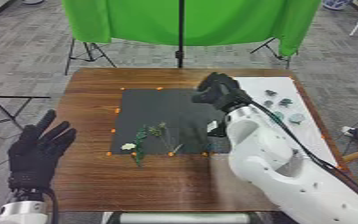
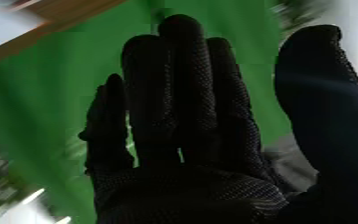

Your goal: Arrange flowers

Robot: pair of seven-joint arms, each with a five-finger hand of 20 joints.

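In the head view, my right hand is over the back right part of a dark mat, its fingers extended. The right wrist view has my right hand with straight fingers and the thumb apart, nothing held. My left hand is at the table's left edge, fingers straight. On the mat's front left lie a white flower, a green leafy stem and a thin-stemmed sprig. A small white patch is part of the black fitting on my right arm, partly hidden. Several grey-green pieces, one of them a round piece, rest on a white sheet.
The brown table has small orange markers around the mat. My right arm covers part of the white sheet and the table's front right. Behind the table, a green cloth hangs on a stand.
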